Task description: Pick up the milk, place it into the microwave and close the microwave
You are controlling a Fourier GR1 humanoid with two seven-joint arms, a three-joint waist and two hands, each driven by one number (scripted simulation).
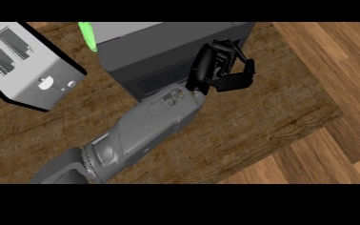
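The left robot hand [224, 69] is seen over the front right corner of the microwave [169, 43], at the end of a grey forearm [144, 131] that is brought in from the view's lower left. Its black fingers [211, 62] are curled inward toward the thumb [235, 81], and nothing is seen held between them. Whether the fingers touch the microwave's front cannot be told.

The microwave is shown as a dark grey box with a lighter grey top, set on the brown wooden bench [246, 124]. Its dark front panel is turned toward the forearm and is partly covered by the wrist. A bright green strip [87, 35] is seen at the microwave's top left corner; what it belongs to cannot be told. The place of the milk cannot be told from this view.

To the left of the microwave, apart from it, a grey toaster [35, 71] with slots in its top and small knobs on its side is placed. To the right of the microwave, beyond the bench's edge, lighter wooden planks [316, 52] are seen.
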